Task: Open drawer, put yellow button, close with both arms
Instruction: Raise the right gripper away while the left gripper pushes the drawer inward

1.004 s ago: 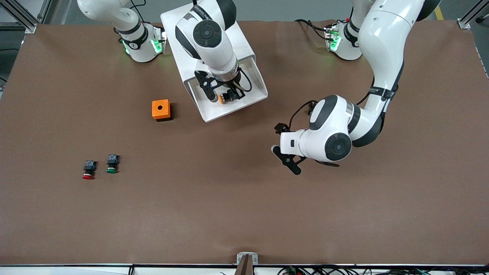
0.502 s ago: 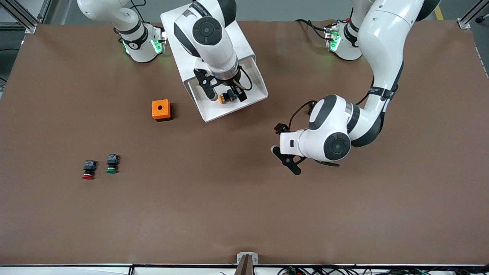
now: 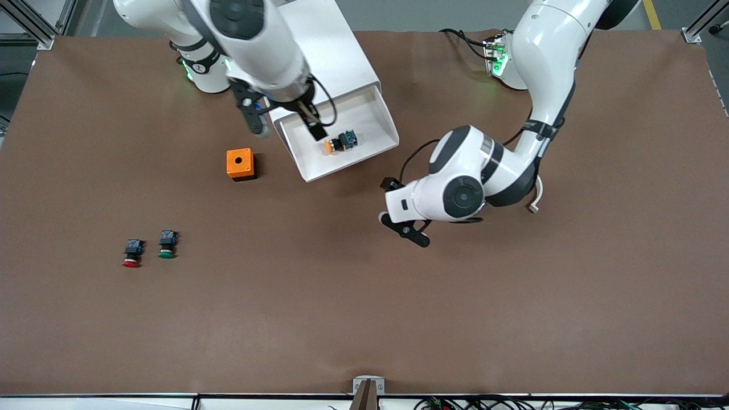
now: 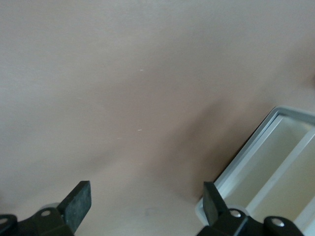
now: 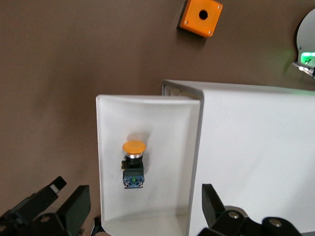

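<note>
**Yellow button lying in the open top drawer, both grippers empty**

On the white cabinet (image 3: 336,51), which stands between the two arm bases, the top drawer (image 3: 379,122) is pulled out toward the front camera, its white tray fully exposed.

- Yellow button (image 3: 340,141): lies on its side on the drawer floor, apart from the drawer walls, yellow-orange cap pointing toward the right arm's end of the table, dark body with a green and blue end. In the right wrist view the yellow button (image 5: 133,163) sits alone in the drawer (image 5: 110,147), touched by nothing.
- Right gripper (image 3: 287,121): raised over the corner of the drawer that is nearest the cabinet and toward the right arm's end; fingers spread wide, holding nothing. One finger hangs over the drawer, the other over the table (image 3: 364,307) beside the cabinet.
- Left gripper (image 3: 403,226): raised over bare table nearer the front camera than the drawer, toward the left arm's end of it; jaws wide apart and empty. The left wrist view shows its two black fingertips (image 4: 76,202) with brown table between them and the drawer's front corner (image 4: 256,162) close by.
- Orange box (image 3: 240,164) with a round hole on top: on the table beside the cabinet, toward the right arm's end.
- Red button (image 3: 132,253) and green button (image 3: 167,244): side by side, well apart from the cabinet, nearer the front camera, toward the right arm's end.
</note>
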